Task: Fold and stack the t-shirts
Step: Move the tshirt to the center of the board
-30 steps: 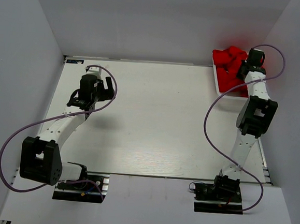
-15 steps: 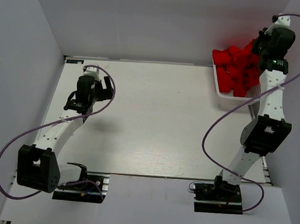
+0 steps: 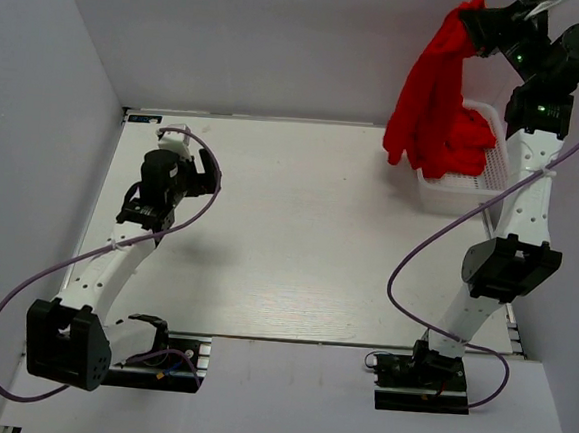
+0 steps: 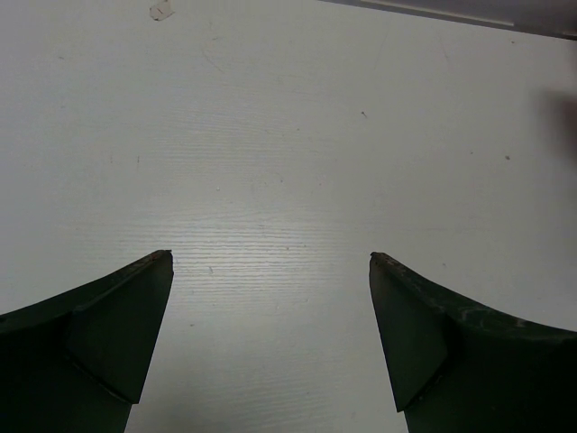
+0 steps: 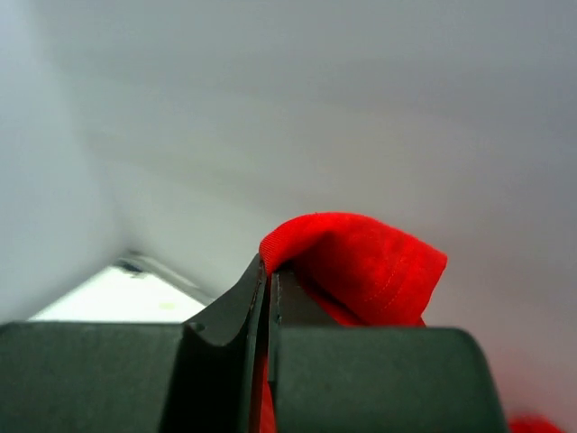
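While stretched high, right end effector (image 3: 474,13) pinching hanging t-shirt (image 3: 430,92), left arm (image 3: 116,253) low.

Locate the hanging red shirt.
Top view, far right: the shirt hangs pinched in the right fingers, above the white basket at the back.

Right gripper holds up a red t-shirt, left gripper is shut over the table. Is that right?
No: the left gripper is open, jaws wide apart over the table, as the left wrist view shows. The right gripper does hold up the red t-shirt.
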Controlling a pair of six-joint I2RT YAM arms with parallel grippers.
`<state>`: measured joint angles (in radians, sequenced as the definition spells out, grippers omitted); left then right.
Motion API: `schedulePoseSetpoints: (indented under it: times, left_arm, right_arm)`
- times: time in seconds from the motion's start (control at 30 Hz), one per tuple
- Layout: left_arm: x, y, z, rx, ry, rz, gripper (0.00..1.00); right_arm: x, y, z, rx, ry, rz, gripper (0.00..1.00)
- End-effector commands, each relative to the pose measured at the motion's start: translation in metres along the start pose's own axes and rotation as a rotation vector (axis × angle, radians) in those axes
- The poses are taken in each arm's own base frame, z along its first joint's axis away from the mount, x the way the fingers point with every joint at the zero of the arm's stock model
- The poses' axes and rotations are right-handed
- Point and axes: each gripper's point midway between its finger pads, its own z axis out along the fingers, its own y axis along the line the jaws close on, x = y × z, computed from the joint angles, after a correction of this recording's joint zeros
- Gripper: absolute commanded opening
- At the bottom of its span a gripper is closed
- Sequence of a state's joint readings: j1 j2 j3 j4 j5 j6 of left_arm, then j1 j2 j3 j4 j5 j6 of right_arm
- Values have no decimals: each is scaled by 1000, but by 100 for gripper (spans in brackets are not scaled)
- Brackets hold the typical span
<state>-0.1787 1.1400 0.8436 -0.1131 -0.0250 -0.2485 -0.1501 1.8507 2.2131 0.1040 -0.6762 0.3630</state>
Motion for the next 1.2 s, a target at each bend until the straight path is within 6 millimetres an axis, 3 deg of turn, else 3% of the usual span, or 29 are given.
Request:
schedulePoseSetpoints:
  times: [0.0,0.07,0.13,0.17,0.23,0.4,0.47,0.5,0.57,0.6,0.63,0.67,0.73,0.77,0.83,0.87,0.9,0.97,1.0,1.03,1.17]
  left_arm:
    - [-14,-8,-14,37,-49,10,100]
    - [-18,-9,-20,40,-63,9,100]
    - [-18,-9,-23,40,-61,9,100]
    - [-19,-9,-26,41,-64,9,100]
    - [-20,-9,-29,42,-67,-3,100]
    - [-18,-2,-37,-10,-46,-41,100]
    - [-20,1,-42,-36,-44,-66,100]
    - [-13,5,-43,-63,-20,-93,100]
    - [-11,7,-46,-77,-12,-122,100]
    - [-10,7,-48,-78,-9,-131,100]
    - [-5,7,-47,-82,0,-139,100]
    - [3,9,-47,-89,23,-148,100]
    - [7,9,-48,-82,29,-149,100]
    - [12,6,-48,-66,44,-149,100]
    - [17,5,-47,-57,66,-148,100]
    - [31,1,-41,-39,113,-130,100]
    - [32,-2,-38,-11,122,-102,100]
    - [48,-19,-29,95,193,-81,100]
    - [53,-26,-25,138,214,-70,100]
    - [55,-41,-23,235,228,-55,100]
    - [72,-70,-8,406,308,-20,100]
  right_arm:
    - [-78,113,-10,-381,-163,-77,0]
    - [-84,145,-8,-473,-184,-80,0]
    - [-87,160,-9,-496,-197,-95,0]
    - [-80,179,-2,-540,-194,-81,0]
    - [-74,191,1,-562,-182,-65,0]
    - [-12,240,21,-704,-57,3,0]
    - [13,248,30,-712,-6,12,0]
    - [46,250,35,-712,47,40,0]
    - [67,257,37,-674,75,45,0]
    - [132,244,39,-611,183,100,0]
    - [143,243,36,-576,196,96,0]
    - [206,243,22,-560,308,119,0]
    - [247,243,13,-516,388,130,7]
    - [294,241,-4,-496,481,157,12]
    - [327,242,-18,-471,578,165,33]
    - [349,239,-28,-455,637,178,47]
    - [359,239,-36,-436,685,188,70]
    - [373,220,-42,-324,726,181,90]
    - [369,217,-43,-308,722,171,90]
    - [365,199,-40,-180,718,165,90]
    - [362,178,-53,-8,720,162,90]
